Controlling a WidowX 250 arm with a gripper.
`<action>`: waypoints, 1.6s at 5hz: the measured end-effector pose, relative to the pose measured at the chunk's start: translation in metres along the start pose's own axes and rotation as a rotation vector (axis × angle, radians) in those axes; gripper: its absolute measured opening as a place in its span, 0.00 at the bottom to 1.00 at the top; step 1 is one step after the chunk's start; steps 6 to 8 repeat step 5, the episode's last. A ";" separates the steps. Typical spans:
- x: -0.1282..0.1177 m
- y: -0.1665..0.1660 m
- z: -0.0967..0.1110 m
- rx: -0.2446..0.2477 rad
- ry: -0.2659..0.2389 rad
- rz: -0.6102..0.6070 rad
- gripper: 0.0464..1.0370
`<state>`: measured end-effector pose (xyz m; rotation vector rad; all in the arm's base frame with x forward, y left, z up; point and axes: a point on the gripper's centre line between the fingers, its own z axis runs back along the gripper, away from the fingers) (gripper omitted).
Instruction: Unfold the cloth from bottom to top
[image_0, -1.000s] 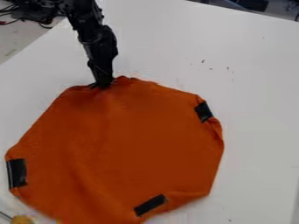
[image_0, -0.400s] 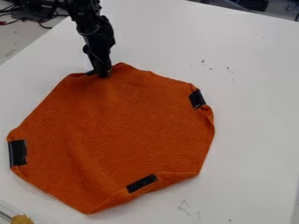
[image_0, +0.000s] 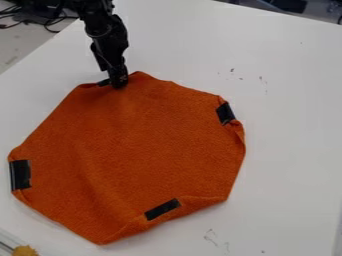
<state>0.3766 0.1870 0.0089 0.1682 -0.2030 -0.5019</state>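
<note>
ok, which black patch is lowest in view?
The black patch on the lower edge of the cloth; the left patch, upper-right patch and patch beside the hand sit higher.

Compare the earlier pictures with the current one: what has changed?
The orange cloth has slid up the view, toward the arm's side, its lower corner clear of the view's bottom edge. The gripper moved up with it. The gripper stayed at the cloth's top edge.
</note>
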 end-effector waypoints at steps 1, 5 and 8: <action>0.004 0.011 0.002 0.011 0.013 -0.012 0.96; 0.052 -0.048 0.092 -0.106 0.124 0.189 0.96; 0.052 -0.048 0.092 -0.106 0.124 0.189 0.96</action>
